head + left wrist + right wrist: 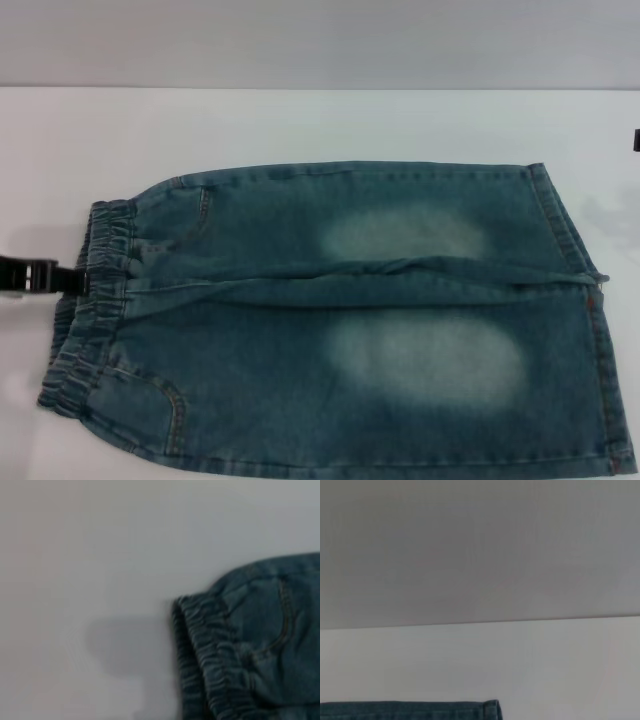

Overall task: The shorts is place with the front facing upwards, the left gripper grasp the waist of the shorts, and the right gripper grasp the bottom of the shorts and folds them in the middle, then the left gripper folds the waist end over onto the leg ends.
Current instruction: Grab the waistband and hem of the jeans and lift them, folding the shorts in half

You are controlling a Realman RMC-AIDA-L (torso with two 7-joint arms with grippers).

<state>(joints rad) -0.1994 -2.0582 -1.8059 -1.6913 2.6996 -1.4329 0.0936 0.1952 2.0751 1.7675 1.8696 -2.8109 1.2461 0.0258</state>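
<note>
The shorts (340, 320) lie flat on the table (300, 125), long axis running sideways. The left gripper (45, 277) sits just beside the waistband (95, 300), nearer; its finger spacing is unclear. The right gripper (636, 140) barely shows, beyond the hems (590, 300).

Nothing to read here: no lettering, label, brand or number shows on the shorts (340, 320) in the head view, and the waistband (200, 650) in the left wrist view is plain denim too. The white table (545, 665) carries no markings either.
</note>
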